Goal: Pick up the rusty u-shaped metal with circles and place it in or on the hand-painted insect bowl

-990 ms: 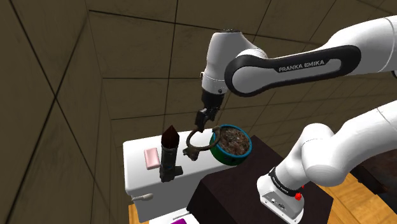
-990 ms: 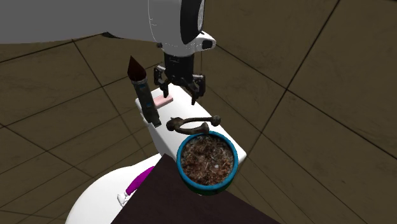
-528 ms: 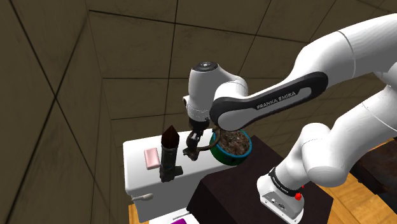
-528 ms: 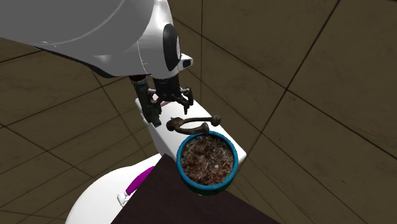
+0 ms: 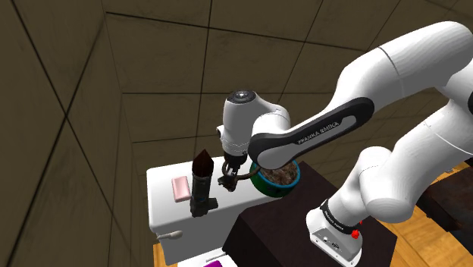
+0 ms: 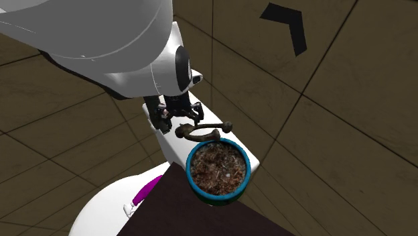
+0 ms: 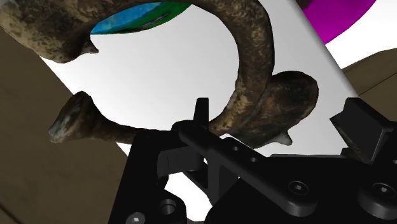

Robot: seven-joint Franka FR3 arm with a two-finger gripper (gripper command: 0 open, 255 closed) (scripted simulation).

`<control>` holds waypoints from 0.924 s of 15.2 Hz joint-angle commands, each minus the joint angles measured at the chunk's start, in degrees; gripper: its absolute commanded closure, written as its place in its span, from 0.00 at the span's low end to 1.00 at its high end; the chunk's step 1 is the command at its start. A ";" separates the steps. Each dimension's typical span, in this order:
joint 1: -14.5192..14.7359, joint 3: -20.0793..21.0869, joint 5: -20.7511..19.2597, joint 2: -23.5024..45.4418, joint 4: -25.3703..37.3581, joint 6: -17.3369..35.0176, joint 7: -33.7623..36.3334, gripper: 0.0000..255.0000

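Checking in from my remote seat: the all-black gripper (image 6: 177,119) is down on the white flat tank top (image 5: 161,191). Its fingers are spread apart either side of one knobby end of the rusty brown U-shaped metal piece (image 7: 289,95), not clamped on it. The piece lies flat just beside the blue-rimmed bowl (image 6: 249,171).

Arm (image 5: 318,133): white, dark joints, folded low, wrist turned down. Tool (image 5: 227,180): black, pointing downward, two fingers (image 7: 201,118) standing apart.
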 commanded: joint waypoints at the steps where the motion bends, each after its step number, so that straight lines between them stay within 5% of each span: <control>1: -0.02 0.02 -0.14 0.39 -0.32 0.74 0.12 0.00; 7: -0.02 0.02 -0.14 0.39 -0.32 0.73 0.12 0.00; 8: -0.02 0.02 -0.14 0.39 -0.32 0.73 0.12 1.00; 14: 0.08 0.12 -0.08 0.36 -0.27 0.66 0.27 1.00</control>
